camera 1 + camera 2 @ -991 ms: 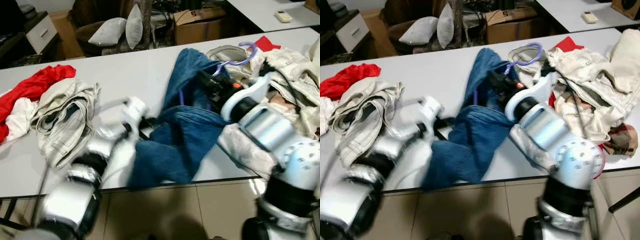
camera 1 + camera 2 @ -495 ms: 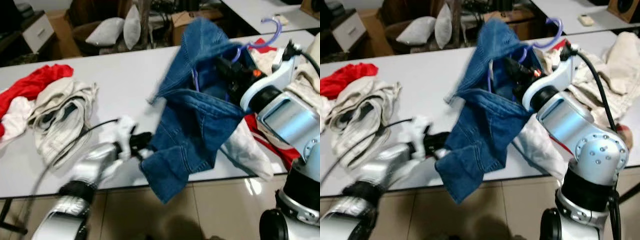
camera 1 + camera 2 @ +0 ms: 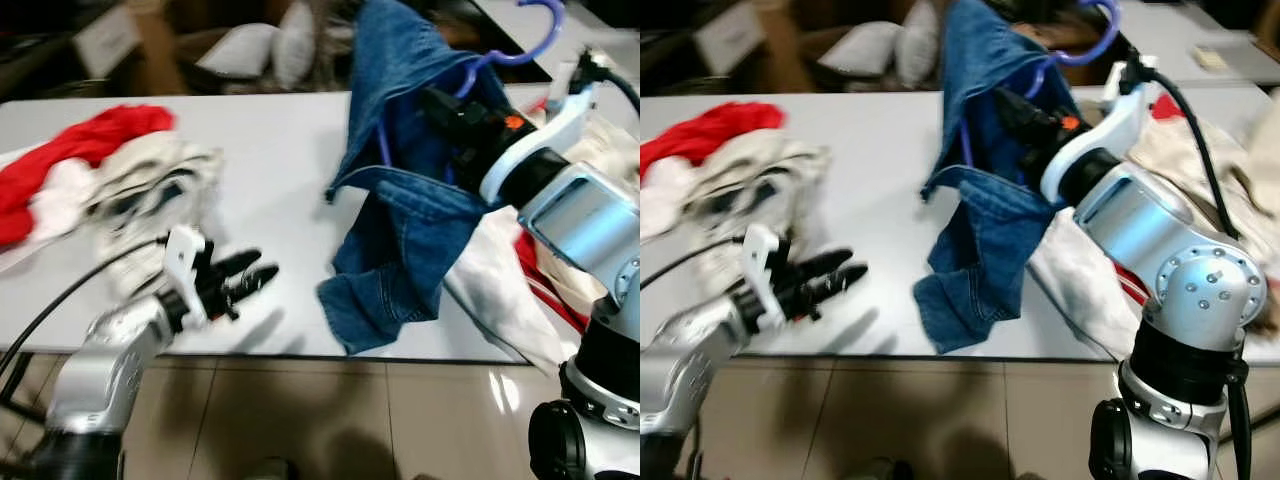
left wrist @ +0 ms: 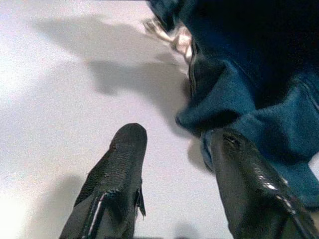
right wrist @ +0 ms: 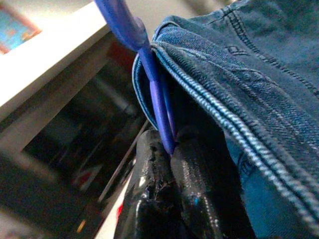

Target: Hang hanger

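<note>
Above the white table (image 3: 270, 160), the right gripper (image 3: 447, 108) is raised, fingers clamped on one purple hanger (image 3: 500, 55) carrying one pair of blue jeans (image 3: 400, 230), lifted higher than half a second ago. Near the front edge, the left gripper (image 3: 262, 275) is held low, fingers apart, now released from the denim hem. Two clothing heaps remain alongside.

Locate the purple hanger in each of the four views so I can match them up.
Left eye view: purple hanger at top right, its hook above the lifted denim garment.
Right eye view: hook at top, right of centre, above the same denim.
Left wrist view: hanger not in it.
Right wrist view: its purple stem runs down into the shut right tool.
Shared landmark: the denim garment.
</note>
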Controlling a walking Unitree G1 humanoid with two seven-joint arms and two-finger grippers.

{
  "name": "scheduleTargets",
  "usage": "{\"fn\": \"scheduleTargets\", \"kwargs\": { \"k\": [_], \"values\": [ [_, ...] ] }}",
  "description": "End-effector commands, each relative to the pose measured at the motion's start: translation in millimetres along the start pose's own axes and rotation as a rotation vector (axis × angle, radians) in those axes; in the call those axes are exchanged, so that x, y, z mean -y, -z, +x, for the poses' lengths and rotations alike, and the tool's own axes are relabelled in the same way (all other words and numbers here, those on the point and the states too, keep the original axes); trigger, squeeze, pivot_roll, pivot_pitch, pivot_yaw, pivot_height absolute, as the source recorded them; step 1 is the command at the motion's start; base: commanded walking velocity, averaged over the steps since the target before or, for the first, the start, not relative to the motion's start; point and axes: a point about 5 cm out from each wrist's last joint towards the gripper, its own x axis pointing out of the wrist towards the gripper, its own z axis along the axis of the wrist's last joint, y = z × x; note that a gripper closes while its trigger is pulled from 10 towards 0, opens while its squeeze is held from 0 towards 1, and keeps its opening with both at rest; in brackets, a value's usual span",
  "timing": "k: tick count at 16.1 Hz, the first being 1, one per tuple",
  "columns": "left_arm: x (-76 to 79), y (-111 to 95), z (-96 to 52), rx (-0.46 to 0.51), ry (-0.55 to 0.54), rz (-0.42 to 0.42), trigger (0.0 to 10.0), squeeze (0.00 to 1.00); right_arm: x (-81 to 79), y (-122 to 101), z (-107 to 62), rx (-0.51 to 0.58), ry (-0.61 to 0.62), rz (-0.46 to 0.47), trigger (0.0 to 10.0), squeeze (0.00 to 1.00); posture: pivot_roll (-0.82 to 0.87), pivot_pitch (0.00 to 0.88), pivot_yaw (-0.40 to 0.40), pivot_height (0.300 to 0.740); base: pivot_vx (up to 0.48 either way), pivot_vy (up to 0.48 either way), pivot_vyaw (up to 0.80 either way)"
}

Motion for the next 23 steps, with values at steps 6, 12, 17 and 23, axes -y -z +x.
{"fn": "scheduleTargets", "kwargs": {
  "k": [6, 12, 17, 23],
  "values": [
    [52.3, -1, -4.5, -0.010, 0.013, -0.058, 10.0, 0.00, -39.7, -27, -25.8, 0.038, -0.246, -0.116, 10.0, 0.00, -0.06, 0.000, 0.038, 0.740, 0.000, 0.000, 0.80],
    [60.5, 2, -3.2, -0.054, -0.013, -0.067, 10.0, 0.00, -46.6, -25, -29.4, -0.024, -0.297, -0.121, 10.0, 0.00, -0.06, 0.000, 0.035, 0.740, 0.000, 0.000, 0.80],
    [61.9, 11, -2.5, -0.108, -0.054, -0.048, 10.0, 0.00, -48.0, -15, -28.4, -0.072, -0.303, -0.061, 10.0, 0.00, -0.05, 0.000, 0.034, 0.740, 0.000, 0.000, 0.80],
    [64.3, 13, -3.3, -0.129, -0.053, -0.026, 10.0, 0.00, -47.0, 4, -24.7, -0.122, -0.261, -0.040, 10.0, 0.00, -0.05, 0.000, 0.020, 0.740, 0.000, 0.000, 0.80]
  ]
}}
